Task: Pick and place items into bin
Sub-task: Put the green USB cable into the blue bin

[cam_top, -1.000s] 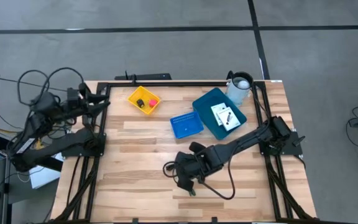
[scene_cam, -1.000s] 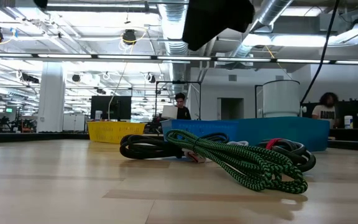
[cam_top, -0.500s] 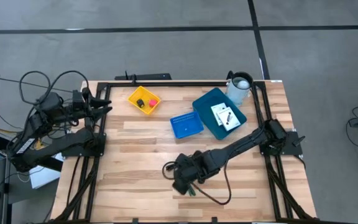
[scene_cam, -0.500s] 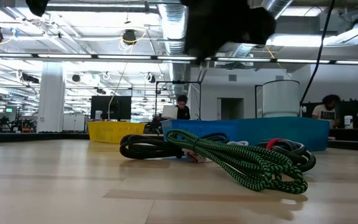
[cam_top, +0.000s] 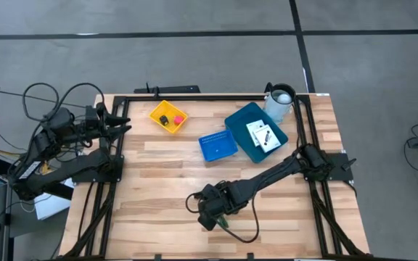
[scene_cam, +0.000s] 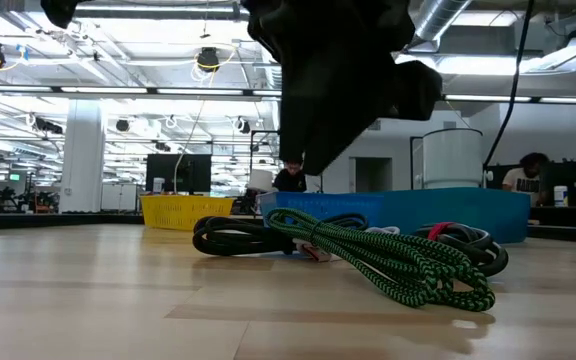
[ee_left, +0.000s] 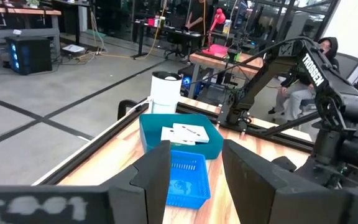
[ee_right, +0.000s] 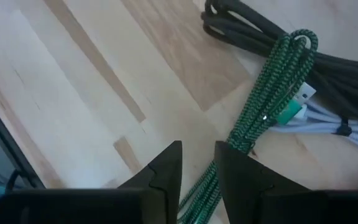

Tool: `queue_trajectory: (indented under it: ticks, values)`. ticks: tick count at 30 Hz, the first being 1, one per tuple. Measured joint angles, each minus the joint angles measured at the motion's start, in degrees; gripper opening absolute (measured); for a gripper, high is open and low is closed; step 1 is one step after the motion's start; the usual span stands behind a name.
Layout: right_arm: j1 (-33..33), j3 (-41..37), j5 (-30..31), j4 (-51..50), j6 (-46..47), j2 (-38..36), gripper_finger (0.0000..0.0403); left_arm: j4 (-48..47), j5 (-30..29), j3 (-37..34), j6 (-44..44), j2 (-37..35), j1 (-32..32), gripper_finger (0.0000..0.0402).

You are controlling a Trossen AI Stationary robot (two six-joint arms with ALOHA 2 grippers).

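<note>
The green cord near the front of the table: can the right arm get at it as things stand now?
Probably yes. The right pincer hangs just above the green cord, its fingers a little apart, and nothing lies between them. Black cables lie tangled beside it and might come along.

Right gripper point(cam_top: 210, 216) low — jaws slightly parted.

table layout, seen from above

small tray point(cam_top: 167, 117) sits at the back left of the table point(cam_top: 158, 188), two tiny pieces in it; the basket point(cam_top: 218, 145) lies mid-table, and the big bin point(cam_top: 239, 123) is just right of it, two cards point(cam_top: 263, 135) inside. a cup point(cam_top: 280, 102) stands at the back right corner. the cord bundle point(scene_cam: 383, 262) lies at the front centre, right gripper point(ee_right: 197, 171) directly over it; left gripper point(ee_left: 194, 171) is over the table's left edge.
</note>
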Motion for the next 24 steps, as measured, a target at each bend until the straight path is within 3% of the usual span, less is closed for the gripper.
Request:
queue_trajectory:
  ticks: [15,24]
  values:
    - [0.00,-0.01,-1.50,-2.80,0.32,-0.03,0.0211,0.07,-0.05,0.00,0.90,0.00,0.00,0.0135]
    - [0.00,0.03,-1.45,-3.30,0.35,0.31,0.0213,0.07,-0.07,0.00,0.90,0.00,0.00,0.0135]
